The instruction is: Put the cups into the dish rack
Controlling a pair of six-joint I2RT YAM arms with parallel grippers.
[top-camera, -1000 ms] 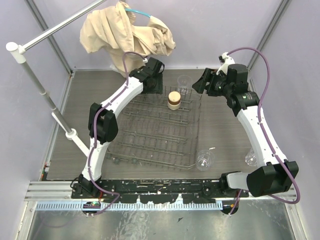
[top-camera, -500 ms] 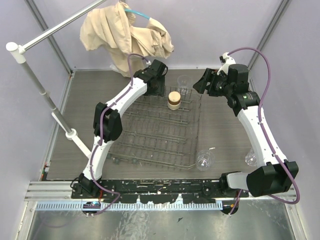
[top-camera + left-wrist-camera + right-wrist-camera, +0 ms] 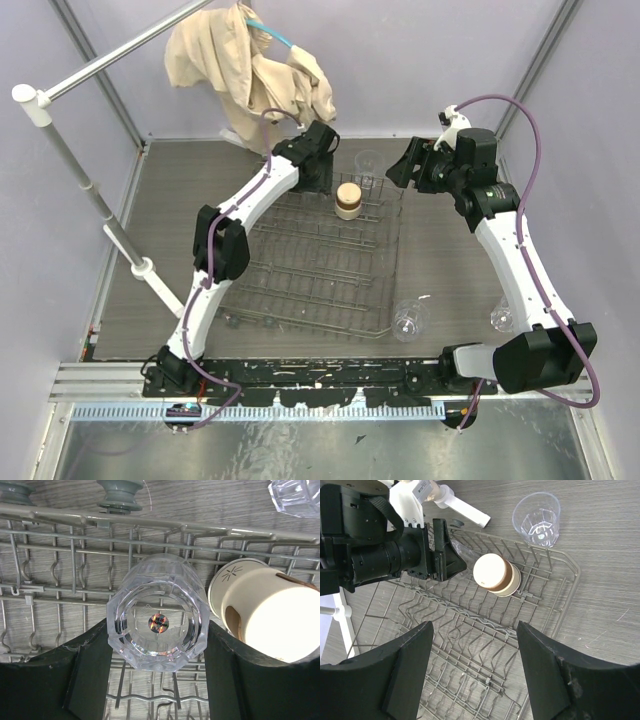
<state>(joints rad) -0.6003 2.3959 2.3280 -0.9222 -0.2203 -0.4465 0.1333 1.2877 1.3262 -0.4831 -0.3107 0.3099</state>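
While the left end effector [image 3: 157,635] is clamped on a clear tumbler [image 3: 159,605] over the dish rack [image 3: 300,262], the right end effector [image 3: 474,645] hangs with its fingers spread wide, gripping nothing.

The held tumbler shows its base to the wrist camera, above the rack's far wire rows and just beside the tan-brown cup [image 3: 348,200], which sits inside the rack by its far rim. A second tumbler [image 3: 368,163] stands on the desk [image 3: 170,220] just beyond that rim. A third tumbler [image 3: 408,320] is off the rack's near right corner. A fourth tumbler [image 3: 503,318] is well apart to the rack's right.
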